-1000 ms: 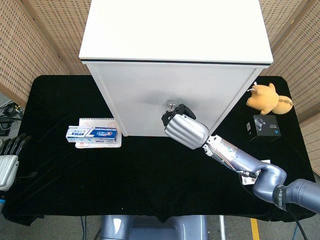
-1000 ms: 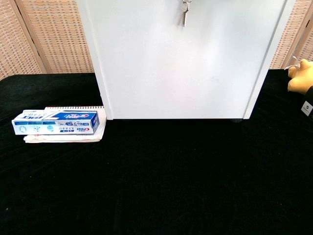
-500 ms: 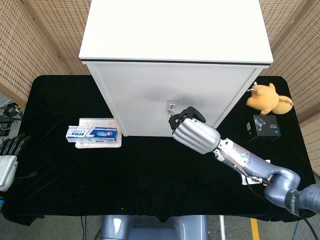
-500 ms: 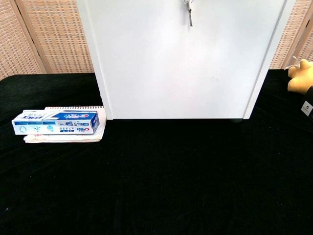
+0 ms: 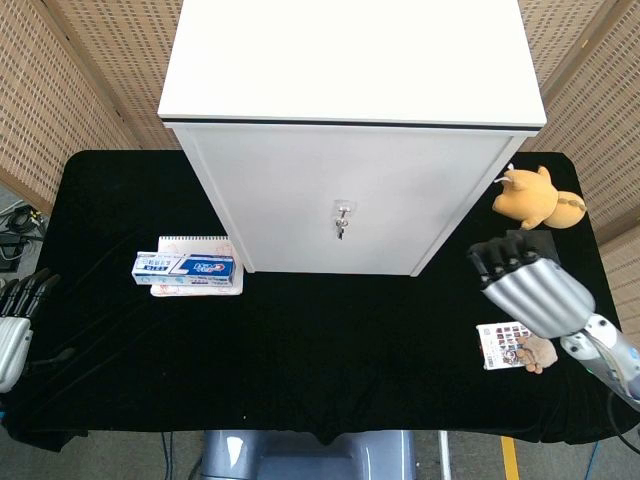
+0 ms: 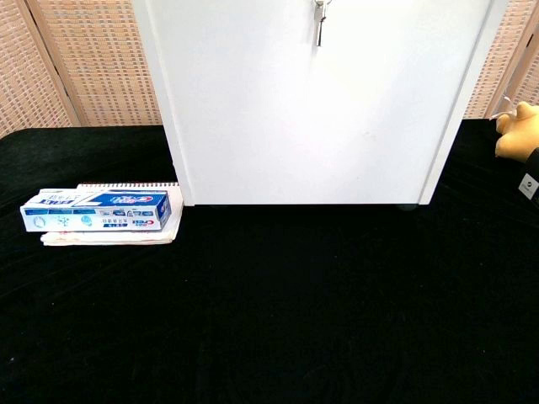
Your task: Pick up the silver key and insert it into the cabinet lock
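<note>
The silver key (image 5: 342, 212) sits in the lock on the front of the white cabinet (image 5: 350, 120), with a second key (image 6: 319, 32) dangling from its ring. No hand touches it. My right hand (image 5: 527, 285) hangs well to the right of the cabinet, above the table's right side, fingers half curled and holding nothing. My left hand (image 5: 15, 318) is at the far left edge of the head view, fingers apart and empty. Neither hand shows in the chest view.
A toothpaste box (image 5: 186, 266) lies on a notepad (image 5: 196, 285) left of the cabinet. A yellow plush toy (image 5: 535, 196), a small black box (image 5: 531, 253) and a printed card (image 5: 503, 346) lie at the right. Black cloth (image 6: 278, 311) covers the table.
My right hand let go at the lock and pulled back to the right, away from the cabinet. The key stays in the lock, its ring swinging slightly. The left hand has moved only slightly.
</note>
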